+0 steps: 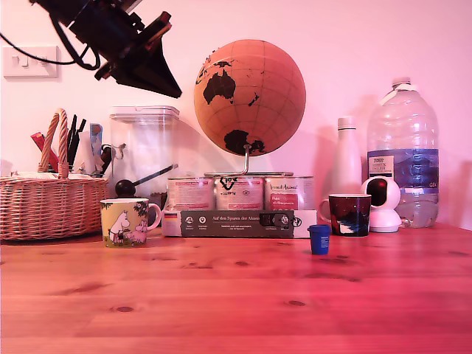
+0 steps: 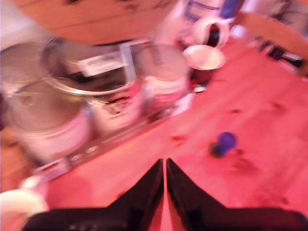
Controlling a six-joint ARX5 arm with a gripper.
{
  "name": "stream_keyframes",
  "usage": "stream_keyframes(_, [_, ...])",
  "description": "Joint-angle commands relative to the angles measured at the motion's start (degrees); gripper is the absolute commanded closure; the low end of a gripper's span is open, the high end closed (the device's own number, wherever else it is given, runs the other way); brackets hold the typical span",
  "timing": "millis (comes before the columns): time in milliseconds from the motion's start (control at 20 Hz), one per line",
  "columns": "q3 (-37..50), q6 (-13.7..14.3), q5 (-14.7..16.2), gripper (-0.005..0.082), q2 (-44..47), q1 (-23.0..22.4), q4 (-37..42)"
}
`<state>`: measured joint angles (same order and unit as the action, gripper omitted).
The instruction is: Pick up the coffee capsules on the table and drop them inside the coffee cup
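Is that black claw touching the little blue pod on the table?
Apart. In the exterior view the gripper hangs high above the table, far from the blue capsule. The wrist view shows bare wood between its fingertips and the capsule.

Home: globe (image 1: 249, 96), wicker basket (image 1: 48, 206)

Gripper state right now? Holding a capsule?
Gripper: shut, nothing visible between the fingers. Blue capsule sits on the table, apart from it.
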<state>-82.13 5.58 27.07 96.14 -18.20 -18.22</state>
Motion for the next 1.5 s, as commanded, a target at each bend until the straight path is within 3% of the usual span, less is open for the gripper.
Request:
stream_keyframes(0, [5.3,0.5,0.8,0.0789,-2.9,-0.5,3.0])
stream_keyframes(350, [22.3,0.4,4.9,0.0789,-12.7,-0.9,16.9])
stream_keyframes(600, [31.8,0.1,5.1,0.0789,-16.2,-3.5,25.5])
stream_keyframes(700, [35.2,-2.6,6.1,0.0789,-16.5,-5.3,30.6])
stream_keyframes(1000, [44.2,-5.3,5.4,0.0789,-16.6,-10.3,43.7])
stream_keyframes(1250, [51.3,-6.8,2.8,0.0789,-16.6,-12.3,53.8])
stream_keyframes(1450, [52.9,-6.7,0.9,0.0788,-16.6,-12.3,54.4])
